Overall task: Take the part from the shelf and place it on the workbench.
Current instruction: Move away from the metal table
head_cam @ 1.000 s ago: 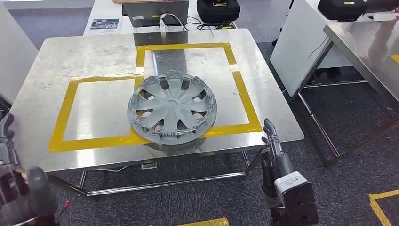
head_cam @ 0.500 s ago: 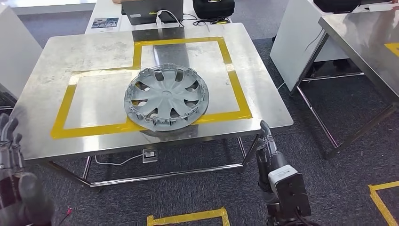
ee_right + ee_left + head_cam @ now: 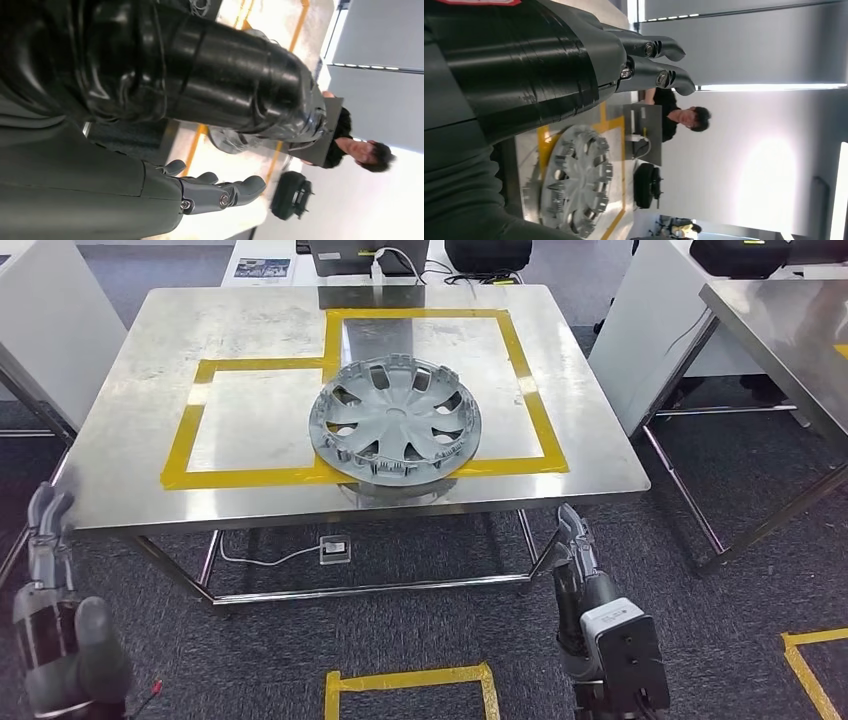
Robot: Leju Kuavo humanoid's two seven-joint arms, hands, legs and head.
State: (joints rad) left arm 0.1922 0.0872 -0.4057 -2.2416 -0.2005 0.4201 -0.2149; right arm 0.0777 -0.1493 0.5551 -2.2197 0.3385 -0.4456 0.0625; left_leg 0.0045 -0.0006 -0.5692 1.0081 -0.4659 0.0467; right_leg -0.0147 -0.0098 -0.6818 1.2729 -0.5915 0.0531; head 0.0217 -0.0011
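The part, a grey wheel cover (image 3: 396,422), lies flat on the steel workbench (image 3: 150,450), partly inside the yellow tape frame (image 3: 545,430) near the front edge. It also appears as the wheel cover (image 3: 574,187) in the left wrist view. My left hand (image 3: 48,540) hangs below the bench's front left corner, fingers apart and holding nothing. My right hand (image 3: 578,550) hangs below the front right edge, fingers extended and empty. Both hands are well clear of the cover. The left hand (image 3: 651,62) and right hand (image 3: 220,192) show empty fingers up close.
A laptop (image 3: 365,255) and black bags (image 3: 487,252) sit beyond the bench's far edge. A second steel table (image 3: 790,330) stands at the right, a white panel (image 3: 35,320) at the left. Yellow floor tape (image 3: 410,685) marks the carpet. A person (image 3: 679,115) sits behind the laptop.
The whole view has shifted: the bench and wheel cover now sit further away and to the right, so the camera has moved back. Both hands stay low, empty and off the bench.
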